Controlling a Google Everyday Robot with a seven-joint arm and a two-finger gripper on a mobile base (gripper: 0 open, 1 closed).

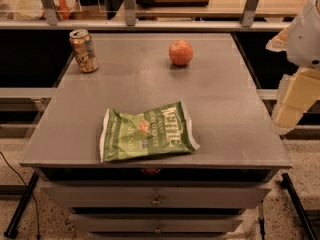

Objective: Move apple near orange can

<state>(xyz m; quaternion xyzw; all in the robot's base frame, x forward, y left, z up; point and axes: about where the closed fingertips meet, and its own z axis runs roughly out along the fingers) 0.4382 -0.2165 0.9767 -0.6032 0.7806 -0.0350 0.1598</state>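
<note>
The apple (180,52) is small, round and red-orange, and sits on the grey table top (150,89) at the far middle-right. The orange can (84,50) is orange-gold with a silver top and stands upright at the far left corner, well to the left of the apple. My gripper (289,115) hangs at the right edge of the view, off the table's right side. It is far from both the apple and the can and holds nothing that I can see.
A green chip bag (146,132) lies flat near the table's front edge. Drawers (156,198) sit under the top. A rail and a counter (175,14) run behind the table. My white arm (304,34) fills the upper right.
</note>
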